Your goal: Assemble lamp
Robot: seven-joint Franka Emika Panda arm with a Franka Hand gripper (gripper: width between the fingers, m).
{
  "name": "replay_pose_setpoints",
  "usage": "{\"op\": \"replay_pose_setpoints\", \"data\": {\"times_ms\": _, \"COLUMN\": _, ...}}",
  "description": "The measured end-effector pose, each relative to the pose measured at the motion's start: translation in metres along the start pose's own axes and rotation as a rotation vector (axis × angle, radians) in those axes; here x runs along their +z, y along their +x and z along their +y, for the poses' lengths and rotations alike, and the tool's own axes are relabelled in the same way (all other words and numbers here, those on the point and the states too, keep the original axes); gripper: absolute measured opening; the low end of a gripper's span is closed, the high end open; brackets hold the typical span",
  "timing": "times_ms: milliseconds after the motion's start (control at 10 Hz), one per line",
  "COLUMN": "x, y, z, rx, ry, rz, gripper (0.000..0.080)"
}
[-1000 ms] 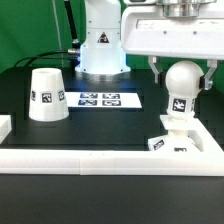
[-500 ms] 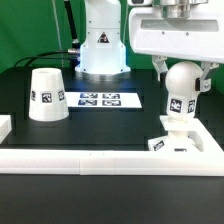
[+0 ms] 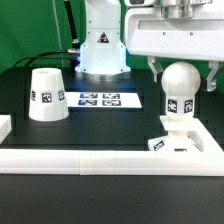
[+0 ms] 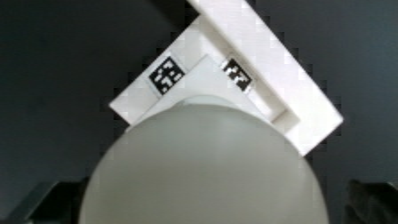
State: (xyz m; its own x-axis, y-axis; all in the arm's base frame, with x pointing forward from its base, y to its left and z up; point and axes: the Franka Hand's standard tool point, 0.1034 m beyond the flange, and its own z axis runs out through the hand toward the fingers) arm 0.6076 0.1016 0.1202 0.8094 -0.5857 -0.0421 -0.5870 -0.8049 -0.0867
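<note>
The white ball-shaped bulb (image 3: pixel 180 92) stands upright with its neck in the flat square base (image 3: pixel 178 144) at the exterior view's right, against the front rail. My gripper (image 3: pixel 184 76) is open. Its two fingers straddle the bulb, one on each side, a little apart from it. In the wrist view the bulb (image 4: pixel 205 165) fills the near field, with the tagged base (image 4: pixel 192 72) beyond it. The dark fingers (image 4: pixel 50 203) show only at the picture's edges. The cone shade (image 3: pixel 46 95) stands alone on the black table at the exterior view's left.
The marker board (image 3: pixel 100 99) lies flat at mid-table, in front of the robot's pedestal (image 3: pixel 100 45). A white rail (image 3: pixel 100 158) runs along the front, with a short white block at the exterior view's far left (image 3: pixel 4 127).
The fingers have spread apart from the bulb's sides. The bulb stays upright on the base, and the shade has not moved.
</note>
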Motion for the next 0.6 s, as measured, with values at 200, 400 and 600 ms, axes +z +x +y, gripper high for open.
{"op": "replay_pose_setpoints", "data": {"times_ms": 200, "x": 0.0000, "y": -0.0004, "z": -0.0006, "rx": -0.192, "ry": 0.001, "rz": 0.000, "gripper": 0.0698}}
{"op": "replay_pose_setpoints", "data": {"times_ms": 400, "x": 0.0000, "y": 0.0005, "z": 0.0003, "rx": -0.345, "ry": 0.001, "rz": 0.001, "gripper": 0.0698}}
{"op": "replay_pose_setpoints", "data": {"times_ms": 600, "x": 0.0000, "y": 0.0003, "z": 0.0000, "rx": -0.557, "ry": -0.002, "rz": 0.002, "gripper": 0.0698}}
